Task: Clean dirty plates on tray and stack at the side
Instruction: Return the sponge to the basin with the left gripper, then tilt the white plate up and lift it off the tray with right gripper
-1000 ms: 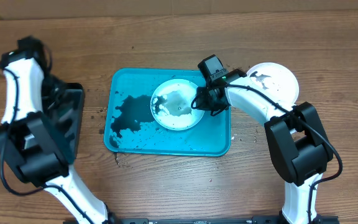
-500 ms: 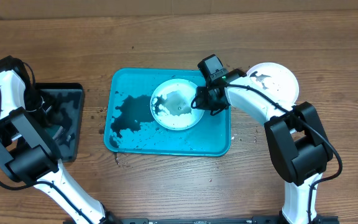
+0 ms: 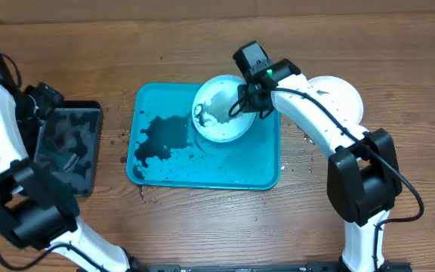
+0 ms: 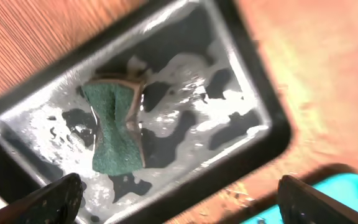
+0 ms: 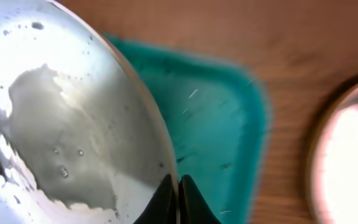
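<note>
Wood-grain table [image 3: 202, 227], glossy plastic tray [image 3: 255, 162], shiny plate [image 3: 217, 125] (wet), rough sponge [image 4: 114, 127]

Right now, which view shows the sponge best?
Left wrist. The sponge sits near the middle of the frame, large, green face up and pinched at the waist, lying in the wet black tray. Overhead shows only a small dim shape in that tray, too small to read. Right wrist shows none of it.

A brown wood-grain table [image 3: 202, 227] fills the view, evenly lit, with dark specks [image 3: 143, 193]
</note>
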Action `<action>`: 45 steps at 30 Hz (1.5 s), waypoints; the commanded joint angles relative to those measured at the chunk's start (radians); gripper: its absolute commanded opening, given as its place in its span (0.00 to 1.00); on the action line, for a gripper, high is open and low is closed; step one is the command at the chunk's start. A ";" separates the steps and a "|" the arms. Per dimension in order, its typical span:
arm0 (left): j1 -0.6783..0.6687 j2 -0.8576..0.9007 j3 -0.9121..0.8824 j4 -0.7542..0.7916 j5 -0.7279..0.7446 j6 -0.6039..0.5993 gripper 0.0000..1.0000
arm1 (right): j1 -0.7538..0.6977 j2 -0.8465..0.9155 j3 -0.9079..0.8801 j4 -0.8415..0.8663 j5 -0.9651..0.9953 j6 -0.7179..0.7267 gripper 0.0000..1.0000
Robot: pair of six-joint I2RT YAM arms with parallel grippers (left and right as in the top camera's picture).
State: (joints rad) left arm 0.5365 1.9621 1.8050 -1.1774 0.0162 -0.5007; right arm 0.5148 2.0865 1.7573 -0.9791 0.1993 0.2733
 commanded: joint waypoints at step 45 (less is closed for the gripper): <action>-0.013 -0.017 0.015 0.004 0.044 0.014 1.00 | 0.520 -0.021 0.155 0.331 0.977 -0.900 0.04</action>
State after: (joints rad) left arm 0.5362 1.9404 1.8130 -1.1748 0.0498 -0.4976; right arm 1.0340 2.0865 1.8805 -0.6548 1.1530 -0.6521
